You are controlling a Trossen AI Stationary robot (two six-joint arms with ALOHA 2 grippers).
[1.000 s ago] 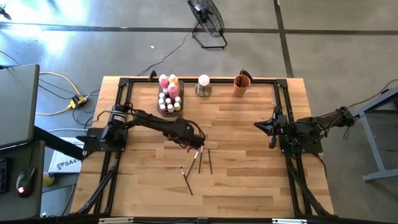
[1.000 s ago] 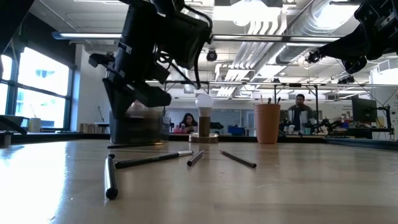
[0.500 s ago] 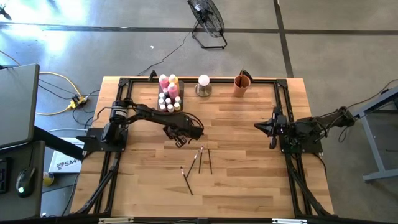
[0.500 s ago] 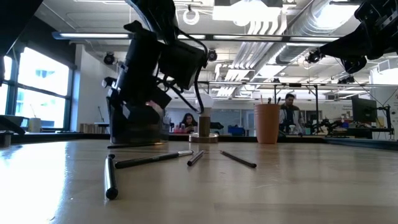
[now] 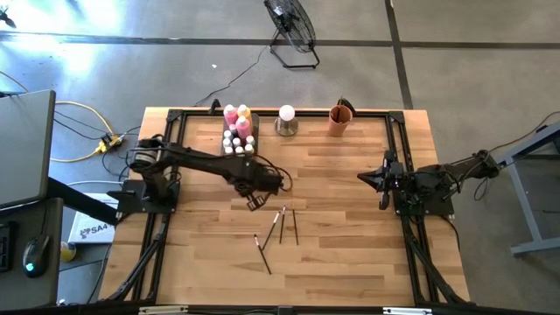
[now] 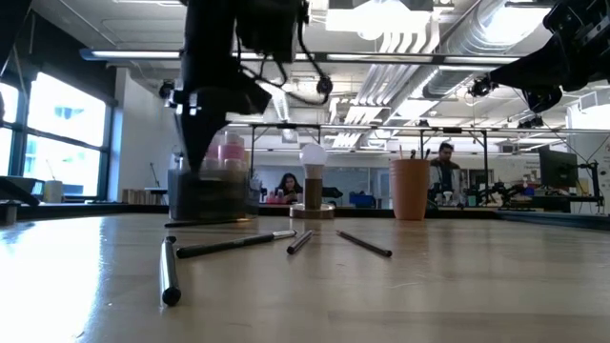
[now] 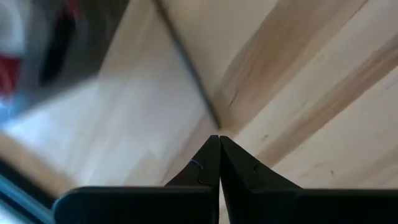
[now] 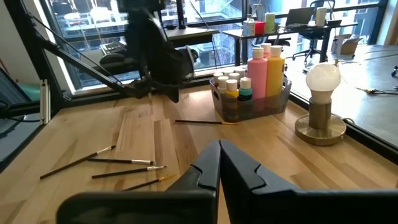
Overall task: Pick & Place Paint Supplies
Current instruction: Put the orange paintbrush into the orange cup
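Paintbrushes (image 5: 282, 224) lying loose and flat near the middle of the wooden table (image 5: 350, 254), four fanned together, a fifth brush (image 8: 205, 122) alone just beside the grey tray (image 8: 249, 111). Thin, straight, stiff sticks, dark along the handle, paler at the ferrule and tip. Probably almost weightless, apt to roll or pivot under a nudge, awkward to pinch off a flat board. Best taken across the handle near mid-length, fingertips straddling it squarely and pressed down to the wood, clear of the bristles. Paint bottles (image 5: 238, 131) standing upright in that tray at the far edge: two pink bottles (image 8: 258, 70) and a yellow bottle (image 8: 275, 67), tall smooth plastic cylinders, with small white-capped jars (image 8: 227, 84) packed in front. Likely light but slick and easily tipped, so better held round the body below the shoulder than by the cap. Left gripper (image 7: 219, 142) poised above the board between the tray and the scattered brushes, fingers pressed fully together. In the left wrist view, a thin dark line like a brush handle running off from just beyond the tips, held or merely lying on the wood impossible to say. Right gripper (image 8: 219, 149) parked at the right side of the table, closed tight on nothing.
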